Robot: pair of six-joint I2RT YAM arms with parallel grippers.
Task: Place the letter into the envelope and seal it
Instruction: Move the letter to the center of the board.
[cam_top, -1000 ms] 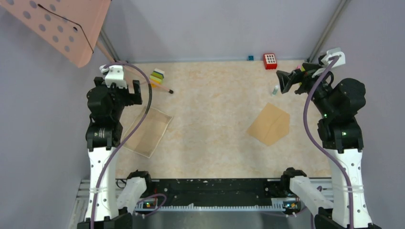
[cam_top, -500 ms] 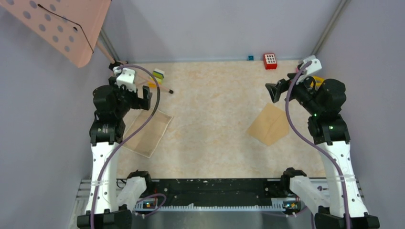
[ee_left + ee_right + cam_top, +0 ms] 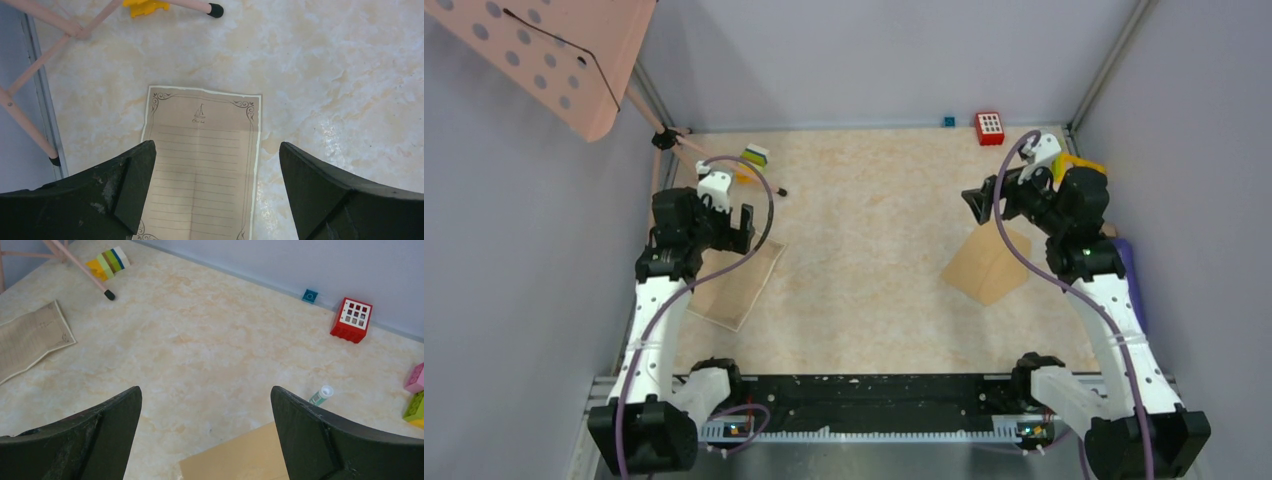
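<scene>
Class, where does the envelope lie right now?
In the top view, the envelope lies flat on the right side of the table, close by the right claw, far from the letter.

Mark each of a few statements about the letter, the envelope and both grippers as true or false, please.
1. The letter lies flat on the table, outside the envelope. True.
2. The left gripper is shut on the letter. False: its fingers stand open over it, holding nothing.
3. The envelope lies on the right arm's side of the table. True.
4. The right gripper holds the envelope. False: it is open and empty.
5. The red block rests on the envelope. False: it sits near the back wall, apart from the envelope.
</scene>
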